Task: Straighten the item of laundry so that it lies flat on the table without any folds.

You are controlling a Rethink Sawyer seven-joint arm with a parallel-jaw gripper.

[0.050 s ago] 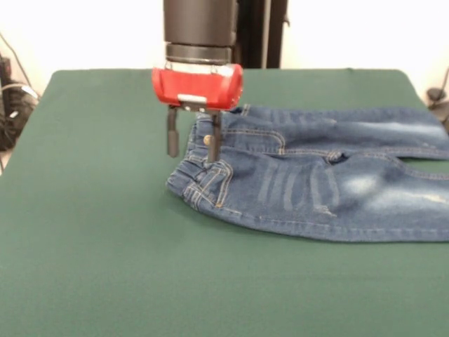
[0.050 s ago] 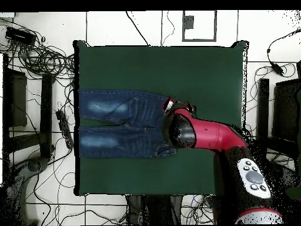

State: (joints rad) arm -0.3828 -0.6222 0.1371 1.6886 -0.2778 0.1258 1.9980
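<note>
Gripper [image 1: 193,140] stands open astride the jeans' [image 1: 316,186] waistband, gripping nothing; overhead, the arm [image 2: 206,134] hides those fingers.

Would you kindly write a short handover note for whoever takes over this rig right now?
End effector: open, empty, fingers pointing down at the waistband end of the small blue denim jeans; one finger is in front of the waistband by the button, the other is over bare cloth beside it. They touch nothing.
Jeans: laid out on the dark green felt-covered table, legs side by side and running to the table's edge in the overhead view.
Done: the legs look mostly flat.
Left: the waistband is bunched and wrinkled; smooth it, then check the leg ends.
</note>
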